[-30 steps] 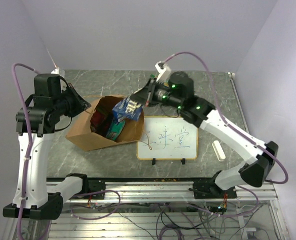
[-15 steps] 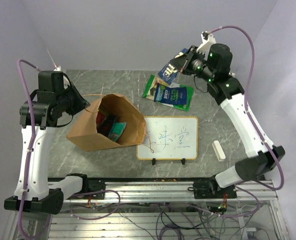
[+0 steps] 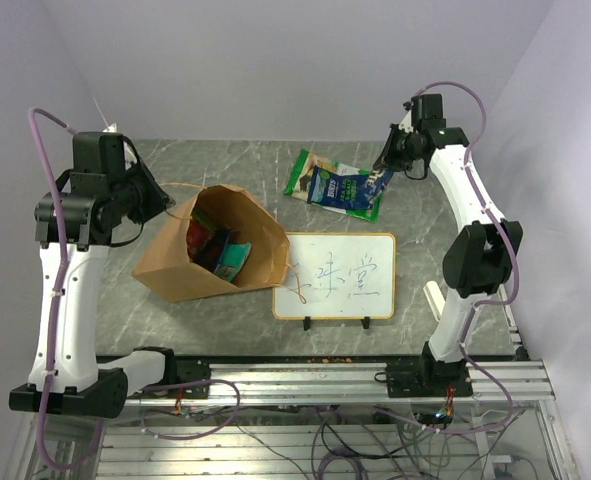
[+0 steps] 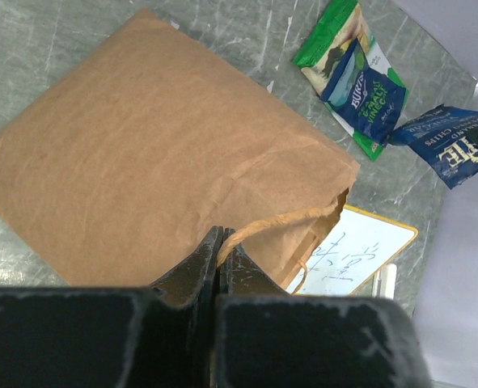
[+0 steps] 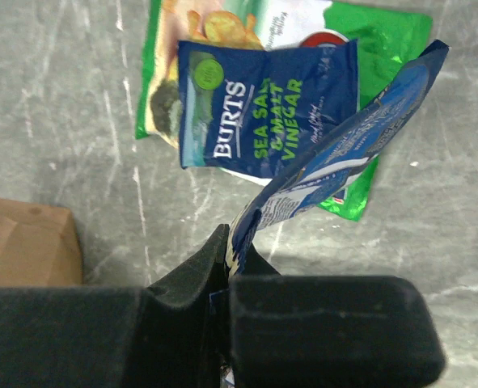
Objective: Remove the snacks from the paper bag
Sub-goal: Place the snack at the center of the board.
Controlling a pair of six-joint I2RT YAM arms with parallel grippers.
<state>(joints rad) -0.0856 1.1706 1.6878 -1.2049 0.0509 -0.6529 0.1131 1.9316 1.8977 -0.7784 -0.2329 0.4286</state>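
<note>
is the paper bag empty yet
Not empty: the top view shows red and teal packets inside the open mouth of the paper bag.

There is one paper bag [image 3: 165, 268]. Three snack packets are outside it: one green chip bag [image 5: 384, 36], one Burts packet [image 5: 263, 101] and one dark blue packet [image 5: 352, 137]. Inside the bag at least two more show, one red packet [image 3: 199, 240] and one teal packet [image 3: 233, 262]; any others are hidden. There is one whiteboard [image 3: 337, 275] and one eraser [image 3: 434, 300]. The grippers number two: one left gripper [image 4: 220, 242] and one right gripper [image 5: 229, 242].
</note>
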